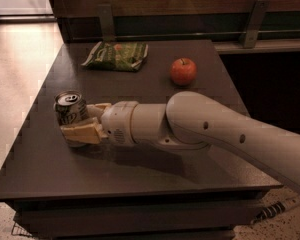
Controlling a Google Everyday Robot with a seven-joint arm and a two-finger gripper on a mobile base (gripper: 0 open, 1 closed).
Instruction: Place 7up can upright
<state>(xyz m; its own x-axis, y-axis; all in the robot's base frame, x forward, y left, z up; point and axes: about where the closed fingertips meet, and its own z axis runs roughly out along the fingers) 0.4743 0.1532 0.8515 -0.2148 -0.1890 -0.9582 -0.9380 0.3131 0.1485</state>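
Note:
The 7up can (pixel 70 110) is a small silvery can with a pull-tab top. It stands upright at the left side of the dark table (pixel 155 164). My gripper (pixel 79 120) reaches in from the right and its tan fingers (pixel 82 133) lie on both sides of the can, closed on it. The can's lower part is hidden behind the near finger. The white arm stretches from the lower right across the table.
A flat green snack bag (pixel 116 55) lies at the table's back left. A red apple (pixel 183 71) stands at the back middle. A wooden wall with metal brackets runs behind. The table's left edge is close to the can.

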